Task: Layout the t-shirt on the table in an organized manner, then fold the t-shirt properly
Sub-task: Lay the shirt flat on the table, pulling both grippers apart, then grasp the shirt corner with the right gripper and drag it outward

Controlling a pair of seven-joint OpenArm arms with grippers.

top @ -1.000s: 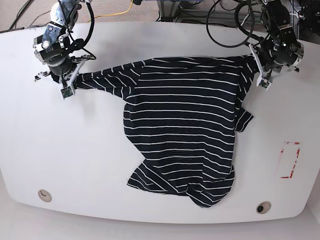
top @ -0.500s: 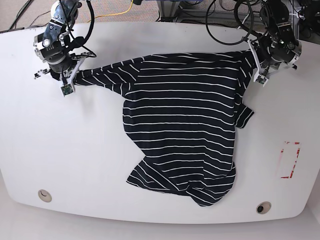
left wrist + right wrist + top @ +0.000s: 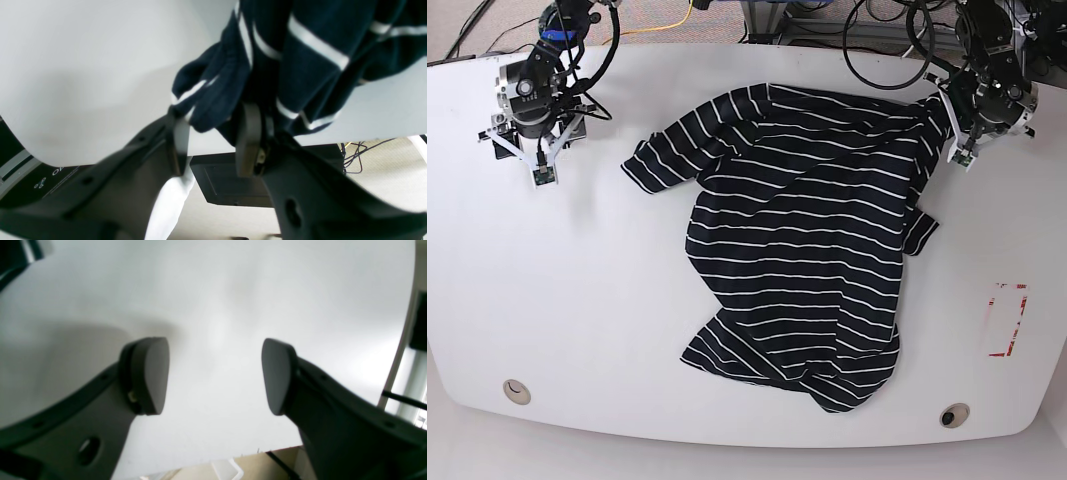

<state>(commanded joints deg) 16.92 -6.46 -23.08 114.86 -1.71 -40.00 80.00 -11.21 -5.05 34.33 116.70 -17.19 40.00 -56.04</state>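
Gripping a bunched shoulder of the t-shirt (image 3: pixel 802 240), the left tool (image 3: pixel 213 133) has its jaws closed on dark striped fabric. Right tool (image 3: pixel 213 373) stands wide, holding nothing, over bare counter (image 3: pixel 627 320), well apart from the near sleeve.

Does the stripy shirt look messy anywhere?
Yes. The t-shirt lies crooked on the table; its bottom hem is rumpled and curled under, and one corner is bunched in the left gripper.
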